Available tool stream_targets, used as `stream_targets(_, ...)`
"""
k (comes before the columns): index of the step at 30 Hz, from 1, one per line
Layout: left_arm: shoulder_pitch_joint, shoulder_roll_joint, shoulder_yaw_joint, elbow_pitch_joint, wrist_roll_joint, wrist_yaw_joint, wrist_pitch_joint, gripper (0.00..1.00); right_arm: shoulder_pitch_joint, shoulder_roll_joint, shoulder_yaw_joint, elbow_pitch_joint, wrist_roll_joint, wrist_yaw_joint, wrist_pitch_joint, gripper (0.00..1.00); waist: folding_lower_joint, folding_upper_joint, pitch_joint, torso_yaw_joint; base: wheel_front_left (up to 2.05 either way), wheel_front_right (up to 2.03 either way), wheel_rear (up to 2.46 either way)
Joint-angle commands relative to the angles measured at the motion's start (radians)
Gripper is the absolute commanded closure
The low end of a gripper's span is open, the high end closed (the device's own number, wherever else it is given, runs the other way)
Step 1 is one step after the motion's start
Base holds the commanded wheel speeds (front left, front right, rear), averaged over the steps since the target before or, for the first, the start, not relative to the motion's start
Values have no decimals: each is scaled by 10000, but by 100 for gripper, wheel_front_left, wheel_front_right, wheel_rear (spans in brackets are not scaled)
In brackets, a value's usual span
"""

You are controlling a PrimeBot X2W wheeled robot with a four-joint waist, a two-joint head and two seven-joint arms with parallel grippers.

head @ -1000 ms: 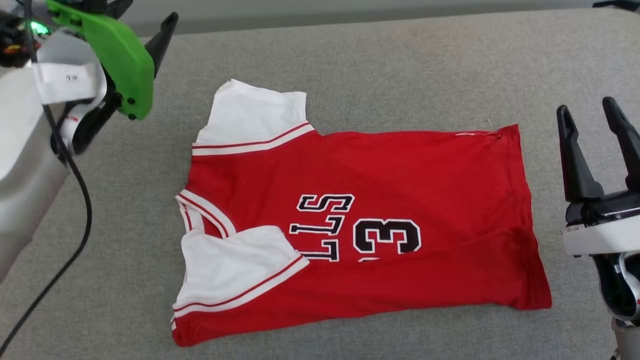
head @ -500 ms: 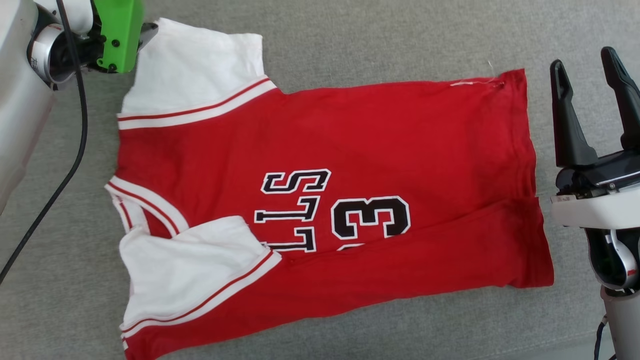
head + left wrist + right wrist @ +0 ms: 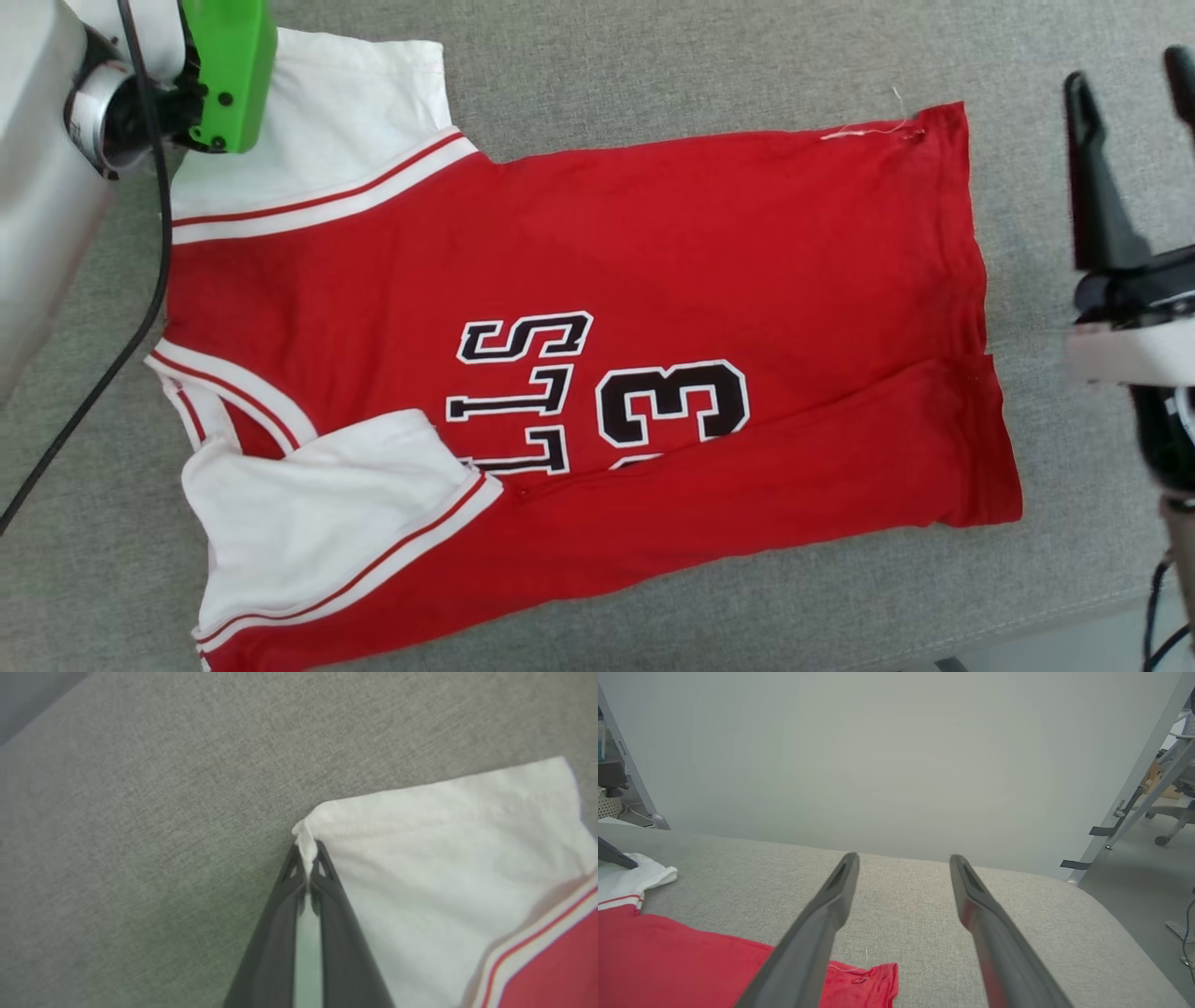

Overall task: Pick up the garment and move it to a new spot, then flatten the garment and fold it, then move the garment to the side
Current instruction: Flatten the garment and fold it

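Note:
The garment (image 3: 653,243), a red jersey with white sleeves and black lettering, lies spread flat on the grey cushion (image 3: 747,65), neck to the left in the head view. Its near sleeve (image 3: 317,523) is folded over the chest. My left gripper (image 3: 307,856) is shut on the outer corner of the far white sleeve (image 3: 444,868), pinching a small tuft of cloth. In the head view a green wrist cover (image 3: 229,75) hides those fingers. To the right of the hem, my right gripper (image 3: 1130,93) hovers open and holds nothing, also seen in its own wrist view (image 3: 903,858).
A black cable (image 3: 93,392) hangs from my left arm across the cushion's left side. The cushion's front edge (image 3: 1027,635) runs along the lower right. A pale wall (image 3: 896,756) stands behind the cushion. Past its right end are bare floor and chair legs (image 3: 1167,826).
The head camera has moved closer and shifted. My left gripper came down from above the cushion onto the far sleeve's corner and shut on it. The right gripper stays open.

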Motion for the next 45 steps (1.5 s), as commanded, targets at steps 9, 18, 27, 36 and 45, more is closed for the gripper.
stream_targets(9, 591, 177, -431, -1264, -17, -29, -1808, 100, -1670, -2261, 512, 455, 121, -6, 2729, 0, -1, 0, -1040, 973, 0, 0, 0)
stream_targets(18, 1111, 410, -793, -2798, 372, 29, -2908, 100, -2782, -3853, 2323, 1883, 2477, -6, 7687, 0, -1, 0, -1245, 1682, 0, 0, 0)
stream_targets(27, 1095, 421, -954, -3840, 838, 345, -3138, 100, -3506, -3859, 3498, 3240, 3422, -6, 9119, 0, -1, 0, -781, 2193, 0, 0, 0)
stream_targets(36, 1147, 437, -917, -4112, 822, 417, -3334, 100, -3316, -3453, 4696, 4591, 3933, -6, 8950, 0, -1, 0, -652, 2331, 0, 0, 0)
stream_targets(45, 1649, 591, -906, -3896, 674, 406, -3835, 100, -3400, -3593, 4568, 4801, 3991, -6, 6457, 100, -1, 0, -1476, 2160, 0, 0, 0)
